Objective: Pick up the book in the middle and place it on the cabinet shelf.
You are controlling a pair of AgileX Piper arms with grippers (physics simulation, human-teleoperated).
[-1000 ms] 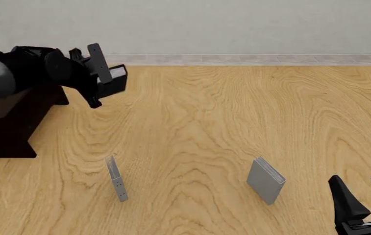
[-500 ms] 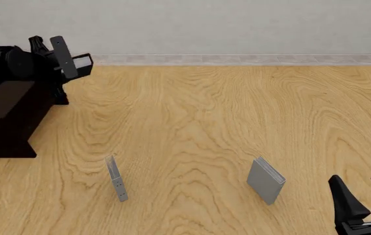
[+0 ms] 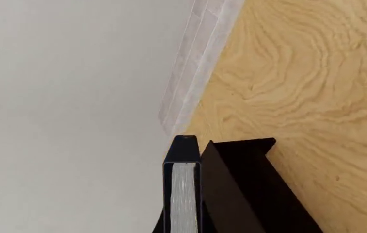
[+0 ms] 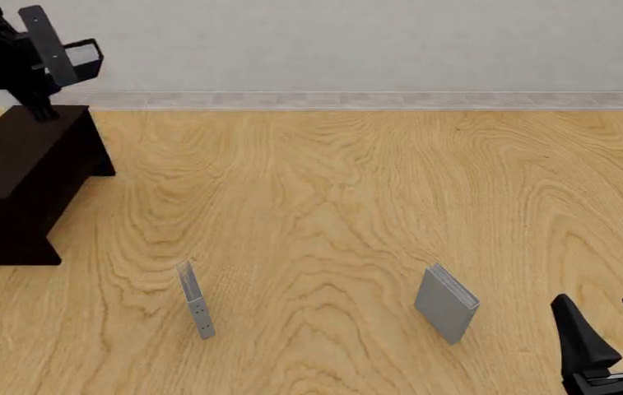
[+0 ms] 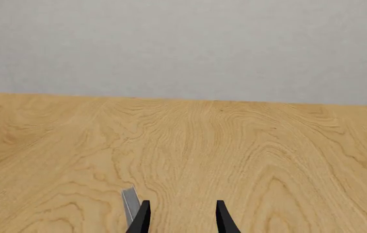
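The front view looks down the table (image 4: 399, 206); both wrist views skim it toward the wall (image 5: 183, 43).

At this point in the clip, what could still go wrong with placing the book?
The left end effector holds the book above the cabinet's far end, near the edge; released there, it might tip off. The book is held on edge, so it may topple on landing. The descending arm could also bump the cabinet.

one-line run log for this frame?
left end effector: shut on thick black hardcover book | above dark brown cabinet | right end effector: open, idle
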